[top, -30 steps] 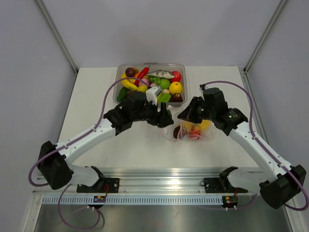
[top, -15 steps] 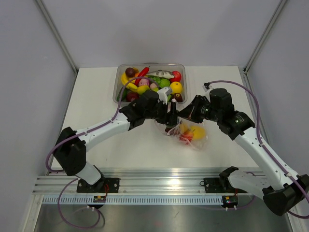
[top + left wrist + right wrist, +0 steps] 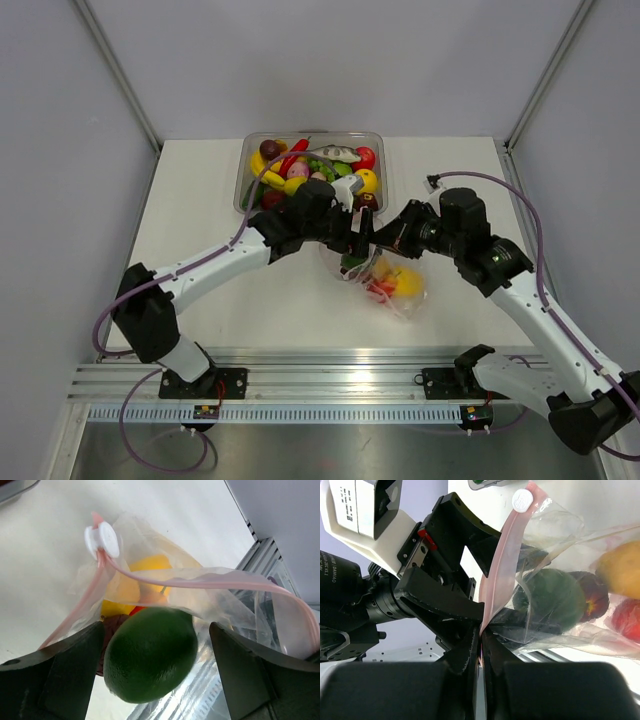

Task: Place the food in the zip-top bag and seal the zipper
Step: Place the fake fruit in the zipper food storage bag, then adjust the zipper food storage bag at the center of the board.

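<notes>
The zip-top bag (image 3: 400, 285) lies on the table right of centre, with yellow (image 3: 408, 278) and red food inside. My right gripper (image 3: 385, 240) is shut on the pinkish zipper (image 3: 505, 560) and holds the bag's mouth up; its own view shows its jaws pinched on the strip (image 3: 481, 635). My left gripper (image 3: 352, 258) reaches into the mouth. A green fruit (image 3: 150, 655) sits between its spread fingers, with a gap on the right side. The right wrist view shows the green fruit (image 3: 555, 597) behind the clear plastic, beside a dark purple one (image 3: 592, 597).
A clear rigid tub (image 3: 372, 140) with several more toy fruits stands at the back centre, just behind both grippers. The zipper's white slider (image 3: 102, 540) sits at the strip's end. A metal rail (image 3: 330, 365) runs along the near table edge.
My left gripper has come from the tub side rightwards into the bag's mouth with the green fruit. My right gripper has lifted the bag's mouth and shifted it slightly left.
</notes>
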Motion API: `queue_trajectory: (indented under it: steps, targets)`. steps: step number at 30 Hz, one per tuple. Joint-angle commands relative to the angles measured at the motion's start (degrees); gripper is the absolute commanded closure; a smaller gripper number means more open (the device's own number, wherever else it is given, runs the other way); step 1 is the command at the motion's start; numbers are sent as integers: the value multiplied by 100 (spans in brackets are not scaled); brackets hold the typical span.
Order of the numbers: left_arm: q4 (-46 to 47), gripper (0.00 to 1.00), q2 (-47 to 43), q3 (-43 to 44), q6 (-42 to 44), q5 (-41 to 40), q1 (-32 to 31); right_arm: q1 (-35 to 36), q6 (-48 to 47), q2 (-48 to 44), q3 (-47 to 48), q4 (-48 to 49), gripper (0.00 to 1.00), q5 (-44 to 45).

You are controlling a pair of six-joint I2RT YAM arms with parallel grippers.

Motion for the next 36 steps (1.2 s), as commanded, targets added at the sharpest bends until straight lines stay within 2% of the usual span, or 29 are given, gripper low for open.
queue_trajectory:
  steps: [1,6,12,14,17,24,29,36]
  targets:
    - [-196,10,-423,310,271,-61,-180,43,66,-131,27,129,89,94]
    - [-574,9,-1056,135,517,-124,-250,34,40,-157,44,111,89,138]
    - [-574,11,-1944,-155,500,70,-250,43,-48,-315,-96,-39,89,393]
    - [-645,13,-2128,-234,526,-52,-250,43,-48,-368,-175,5,88,402]
    - [-768,16,-2410,-471,544,-701,-250,43,-48,-333,-167,32,89,323]
    - [-891,22,-2042,-867,307,-1406,-241,43,-57,-421,-158,-12,89,323]
    - [-356,28,-1699,-1140,-62,-1152,-241,34,-74,-509,-175,-73,89,349]
    - [-320,40,-1356,-1157,-221,-1275,-241,43,-144,-605,-167,-205,88,428]
